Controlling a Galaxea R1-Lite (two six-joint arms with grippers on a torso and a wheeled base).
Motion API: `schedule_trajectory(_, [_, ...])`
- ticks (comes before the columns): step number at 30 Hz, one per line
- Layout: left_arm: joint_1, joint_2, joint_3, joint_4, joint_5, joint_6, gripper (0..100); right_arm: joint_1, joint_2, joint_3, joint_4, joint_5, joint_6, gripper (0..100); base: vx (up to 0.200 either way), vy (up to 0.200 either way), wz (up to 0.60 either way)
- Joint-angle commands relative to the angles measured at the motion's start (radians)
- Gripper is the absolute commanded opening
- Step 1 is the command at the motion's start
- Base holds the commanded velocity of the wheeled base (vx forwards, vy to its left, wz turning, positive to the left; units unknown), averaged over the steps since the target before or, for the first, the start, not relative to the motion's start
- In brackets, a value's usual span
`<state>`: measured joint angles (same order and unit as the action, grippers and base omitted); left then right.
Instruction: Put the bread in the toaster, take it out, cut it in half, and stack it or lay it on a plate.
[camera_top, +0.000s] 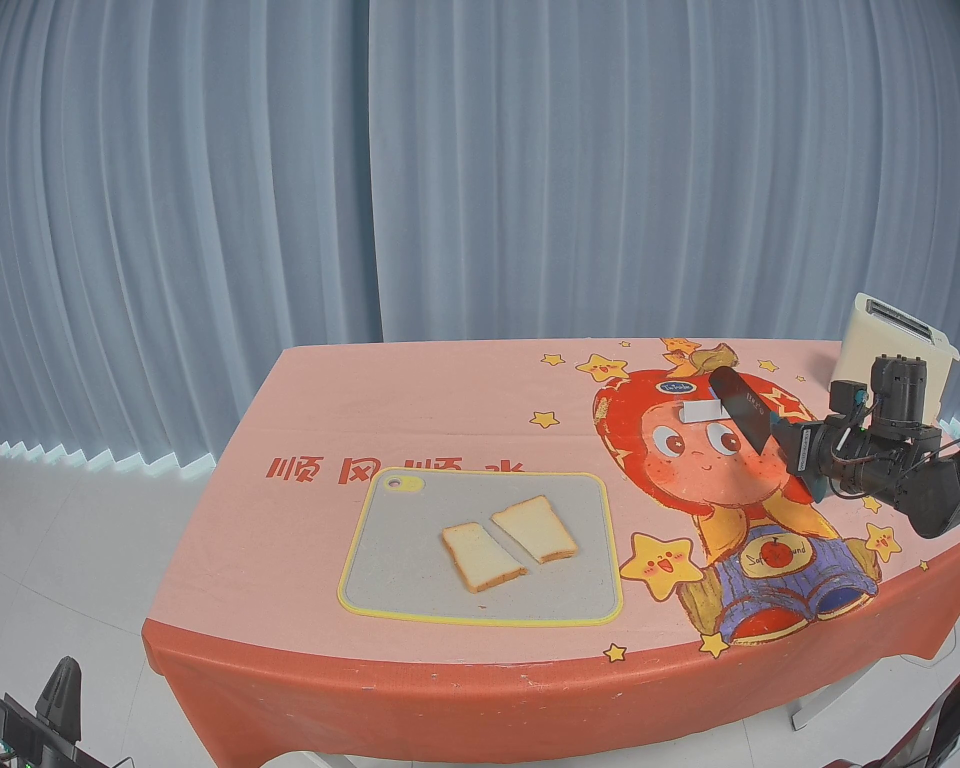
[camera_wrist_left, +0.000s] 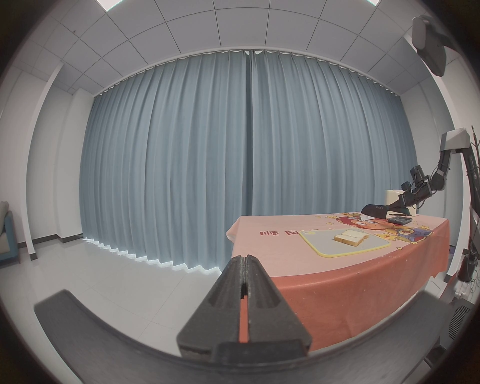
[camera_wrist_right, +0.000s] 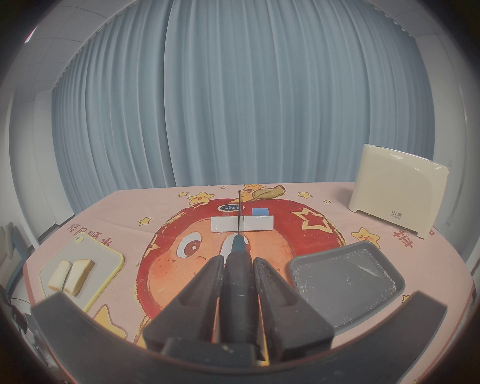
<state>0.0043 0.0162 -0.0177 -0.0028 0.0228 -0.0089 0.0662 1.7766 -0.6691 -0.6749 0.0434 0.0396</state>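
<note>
Tan bread halves (camera_top: 510, 543) are laid cut on the grey yellow-rimmed board (camera_top: 400, 575), left; the black knife (camera_top: 742, 407), clamped in the right gripper (camera_top: 800, 452), is best lowered steadily onto the white block (camera_top: 705, 410). The left gripper (camera_wrist_left: 243, 265) is held closed, empty.

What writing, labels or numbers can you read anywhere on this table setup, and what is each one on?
On the tablecloth, red characters: row partly covered by the cutting board, not readable whole.
On the tablecloth, cartoon's head badge: too small to read.
On the tablecloth, apple patch: blurred.
On the toaster, side mark: too small to read reliably.
On the knife blade, marks: too small to read.
No numbers seen.
</note>
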Motion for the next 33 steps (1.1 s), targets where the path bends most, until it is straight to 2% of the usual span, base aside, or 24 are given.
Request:
schedule_trajectory(1, [0.0,-0.016,0.018,0.0,0.0,0.0,0,0.001,0.014,0.0,0.0,0.0,0.0,0,0.0,0.0,0.0])
schedule_trajectory(33, [0.0,-0.016,0.018,0.0,0.0,0.0,0,0.007,0.03,0.008,0.0,-0.013,0.002,0,0.0,0.0,0.0])
